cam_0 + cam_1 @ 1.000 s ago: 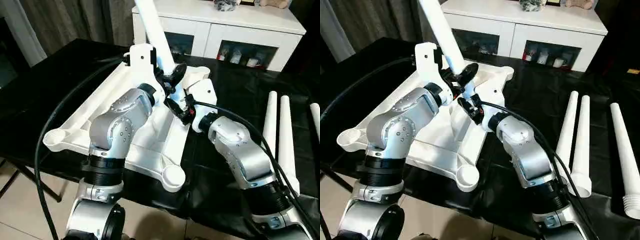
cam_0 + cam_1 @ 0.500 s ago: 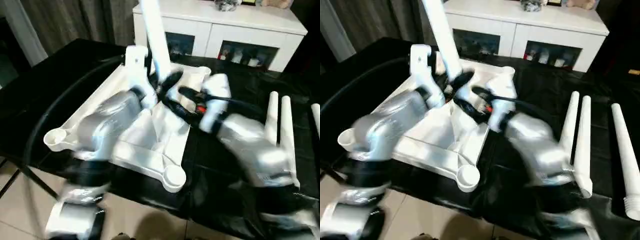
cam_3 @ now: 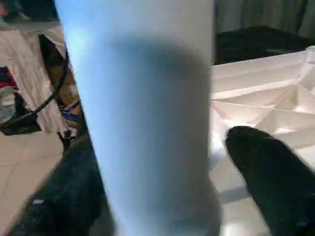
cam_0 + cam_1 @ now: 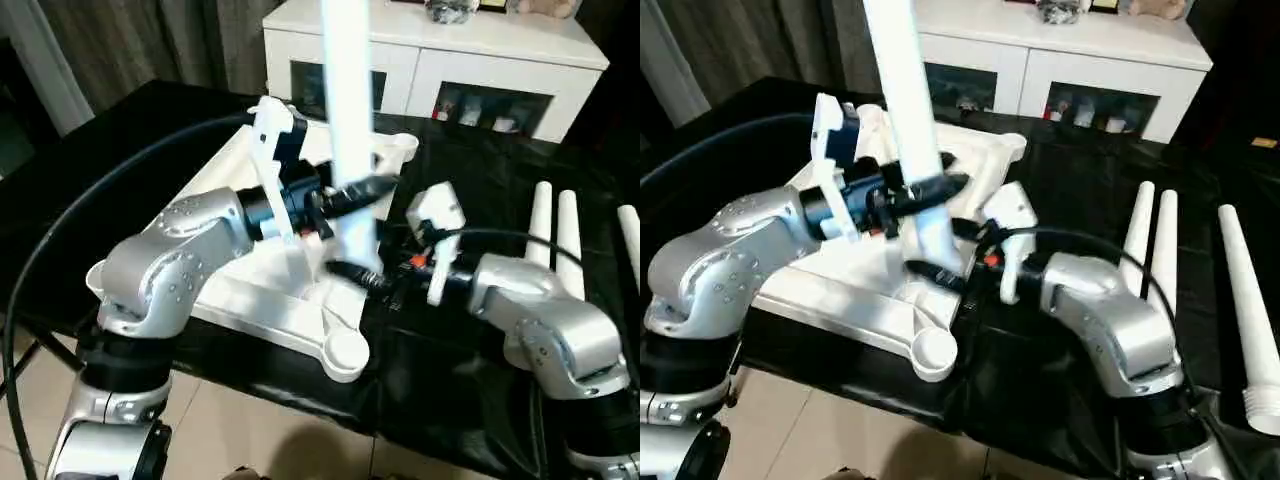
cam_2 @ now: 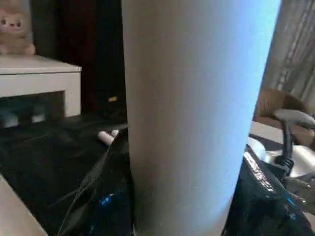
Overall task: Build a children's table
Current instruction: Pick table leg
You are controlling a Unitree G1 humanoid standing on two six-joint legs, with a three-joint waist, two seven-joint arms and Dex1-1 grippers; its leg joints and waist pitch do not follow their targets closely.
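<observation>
The white tabletop (image 4: 262,318) lies upside down on the black table, ribs up, with a round corner socket (image 4: 345,352) at its near corner. One white leg (image 4: 347,90) stands nearly upright over the tabletop's right side. My left gripper (image 4: 350,195) is shut on the leg partway up; both fingers (image 5: 106,196) press on it. My right gripper (image 4: 940,268) is down at the leg's lower end. It is open around the leg, with a gap showing beside one finger (image 3: 263,172). The leg's lower tip is hidden.
Three loose white legs (image 4: 1160,270) lie side by side on the black table at the right. A white cabinet (image 4: 1040,60) with glass-fronted shelves stands behind the table. The near table edge drops to a tiled floor (image 4: 280,430).
The leg has swung from leaning left to nearly upright. My left arm turned with it. My right gripper let go, opened and stayed at about the same height.
</observation>
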